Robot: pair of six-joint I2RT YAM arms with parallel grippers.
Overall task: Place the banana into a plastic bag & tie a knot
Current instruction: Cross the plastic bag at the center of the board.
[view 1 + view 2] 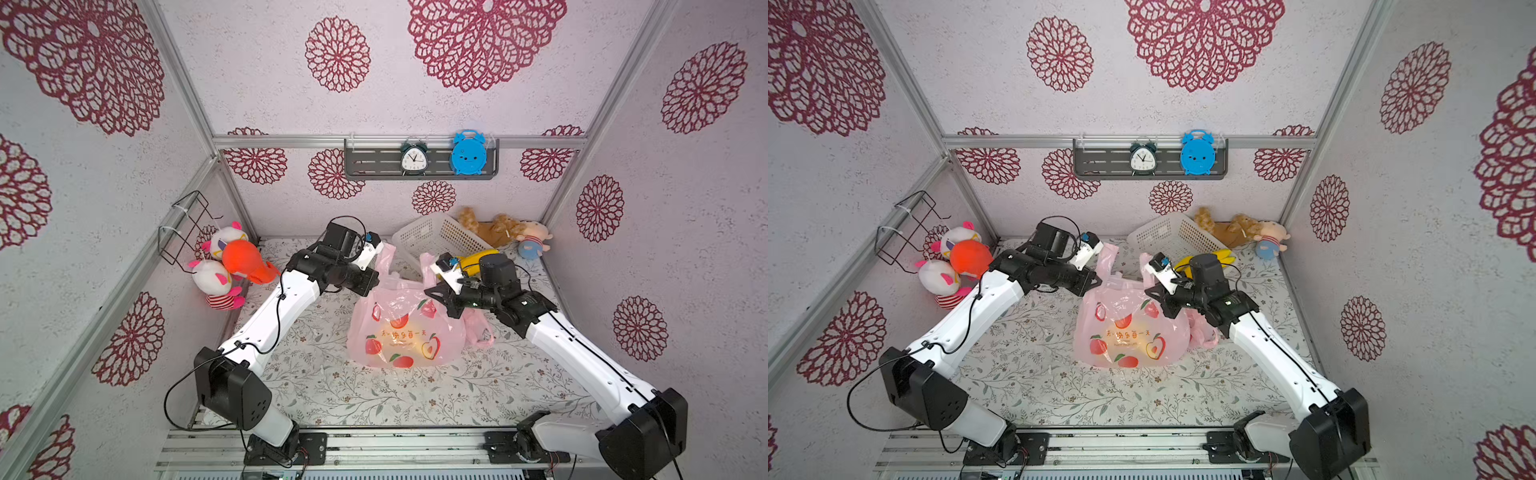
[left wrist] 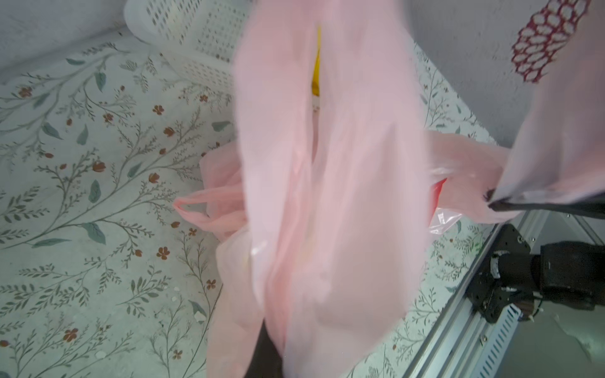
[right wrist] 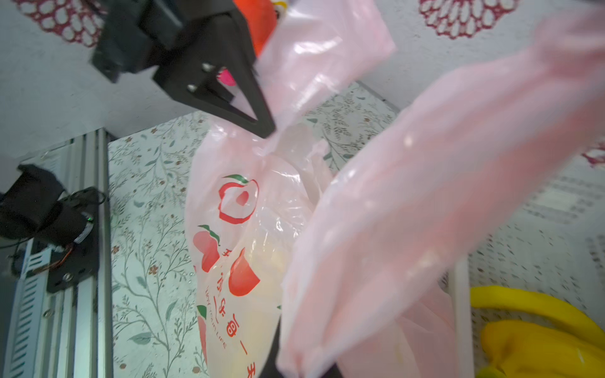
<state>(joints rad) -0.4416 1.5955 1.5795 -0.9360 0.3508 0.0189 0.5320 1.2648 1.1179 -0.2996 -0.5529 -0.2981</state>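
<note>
The pink plastic bag point(image 1: 405, 332) printed with peaches stands mid-table in both top views point(image 1: 1129, 332). A pale yellow shape, the banana point(image 1: 400, 328), shows faintly through its film. My left gripper point(image 1: 373, 287) is shut on the bag's left handle point(image 1: 388, 254), whose loose end sticks up past the jaws. My right gripper point(image 1: 431, 291) is shut on the right handle point(image 1: 426, 262). In the left wrist view pink film point(image 2: 327, 196) fills the centre and hides the jaws. The right wrist view shows the handle point(image 3: 425, 196) stretched out from my jaws and the left gripper point(image 3: 263, 126) pinching the bag mouth.
A white basket point(image 1: 436, 237) lies tipped at the back right with more yellow bananas point(image 1: 478, 257) in it. A second pink bag point(image 1: 480, 332) lies crumpled under my right arm. Plush toys sit at the left wall point(image 1: 232, 266) and back right corner point(image 1: 534, 243).
</note>
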